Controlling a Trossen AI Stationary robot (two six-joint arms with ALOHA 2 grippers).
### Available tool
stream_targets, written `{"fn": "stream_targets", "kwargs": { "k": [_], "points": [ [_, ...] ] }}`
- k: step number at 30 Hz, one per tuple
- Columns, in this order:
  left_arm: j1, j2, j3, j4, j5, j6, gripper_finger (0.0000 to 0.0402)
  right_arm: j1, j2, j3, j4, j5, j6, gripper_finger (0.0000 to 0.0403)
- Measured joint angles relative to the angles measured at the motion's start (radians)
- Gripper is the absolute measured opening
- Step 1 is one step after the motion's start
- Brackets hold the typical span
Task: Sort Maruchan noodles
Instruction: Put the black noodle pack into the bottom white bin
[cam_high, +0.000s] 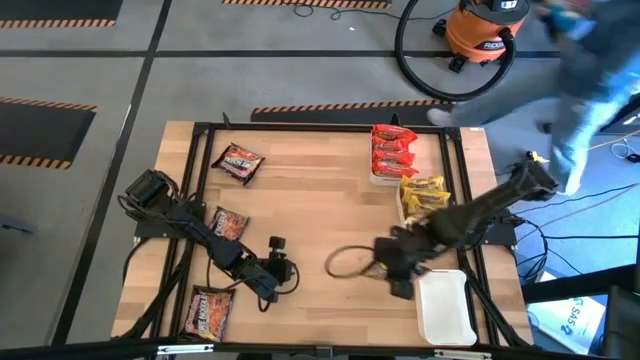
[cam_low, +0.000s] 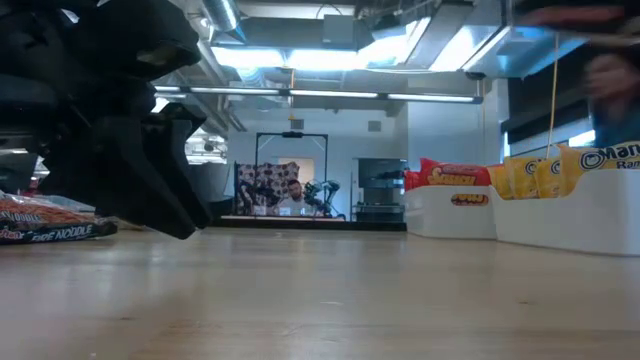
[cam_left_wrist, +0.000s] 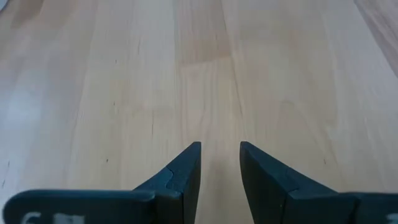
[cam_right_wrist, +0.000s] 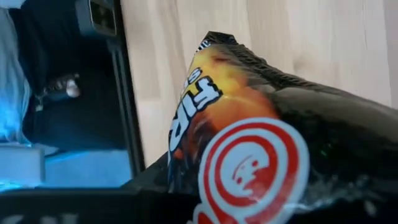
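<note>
Work surface: wooden table (cam_high: 320, 215) with a black frame. White foam trays stand along one side; the nearest white tray (cam_high: 446, 308) lies flat. On the grey floor beyond: an orange shop vacuum (cam_high: 485, 30) with a looped black hose (cam_high: 415, 70). A blurred person (cam_high: 590, 70) stands at the table corner.

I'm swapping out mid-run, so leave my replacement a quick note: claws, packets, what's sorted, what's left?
Right claw: shut on a dark packet, near the empty white tray.
Left claw: slightly open, nothing in it, low over bare wood at the table's near middle.
Done: red packets in the far tray, yellow packets in the next one.
Left: three dark packets loose on the left side, plus the held one to place.
</note>
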Motion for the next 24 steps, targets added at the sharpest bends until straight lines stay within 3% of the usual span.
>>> {"fn": "stream_targets", "kwargs": {
  "k": [9, 16, 24],
  "points": [
    [0.0, 0.0, 0.0, 0.017, -0.001, -0.007, 0.0105, 0.25, -0.046, -0.02, -0.298, 0.142, 0.299, 0.013],
    [0.0, 0.0, 0.0, 0.037, -0.001, -0.01, 0.0105, 0.364, -0.044, -0.11, -0.303, 0.128, 0.392, 0.0131],
    [0.0, 0.0, 0.0, 0.044, 0.0, -0.034, 0.0105, 0.429, -0.044, -0.198, -0.266, 0.042, 0.462, 0.0131]
  ]
}}
